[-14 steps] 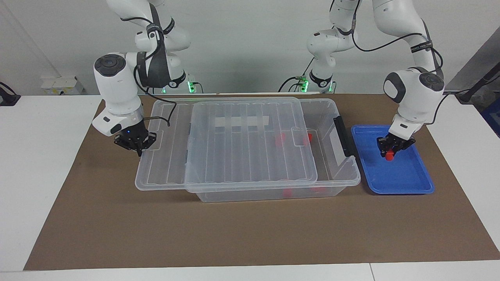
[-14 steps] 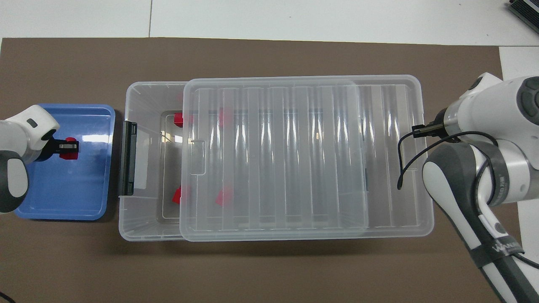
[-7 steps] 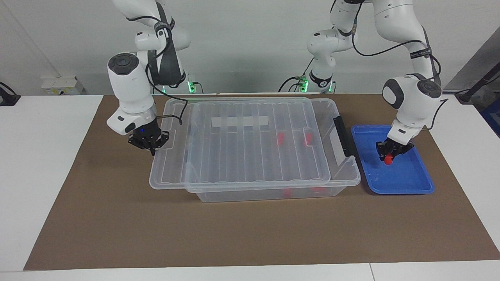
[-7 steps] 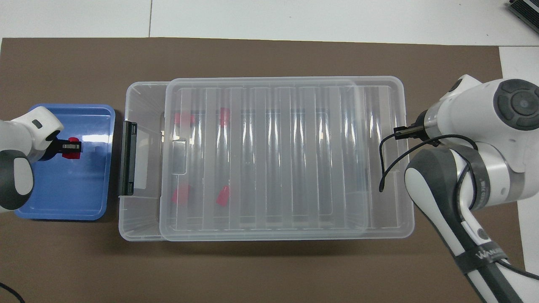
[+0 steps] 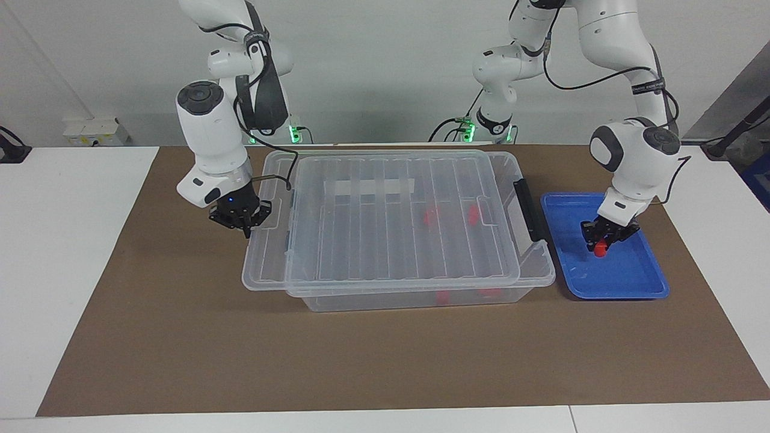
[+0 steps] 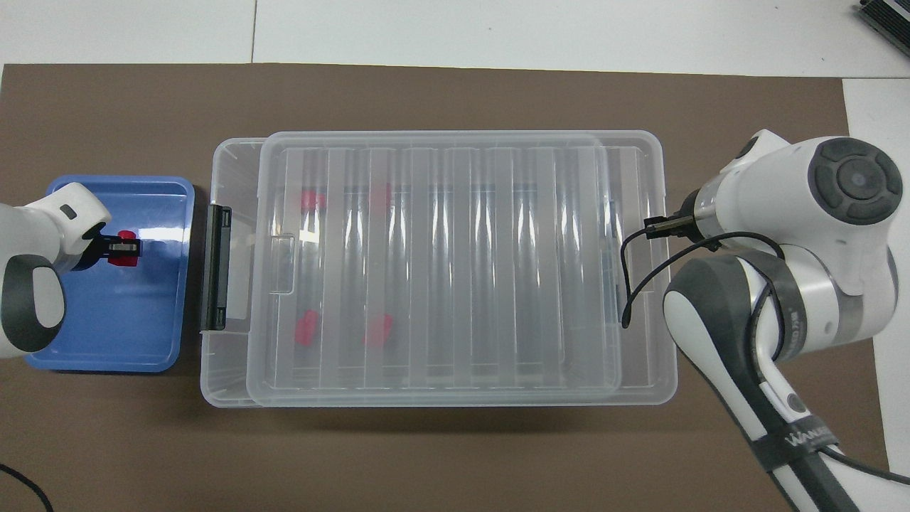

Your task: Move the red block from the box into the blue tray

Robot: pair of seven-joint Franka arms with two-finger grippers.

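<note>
My left gripper (image 5: 603, 238) is shut on a red block (image 5: 599, 248) and holds it low in the blue tray (image 5: 625, 282), at the left arm's end of the table. The overhead view shows the block (image 6: 126, 247) over the part of the tray (image 6: 121, 327) farther from the robots. The clear box (image 5: 421, 298) stands in the middle, its ribbed lid (image 5: 385, 228) shifted toward the right arm's end. My right gripper (image 5: 242, 224) is at that overhanging lid edge, shut on it. Several red blocks (image 6: 307, 327) lie in the box under the lid (image 6: 455, 270).
A black clip handle (image 5: 528, 210) sits on the box end beside the tray. A strip of the box (image 6: 234, 171) by the handle stays uncovered. Everything rests on a brown mat (image 5: 385, 361) on the white table.
My right gripper has moved toward the left arm's end with the lid, so the lid covers more of the box. My left gripper has sunk a little in the tray with the red block.
</note>
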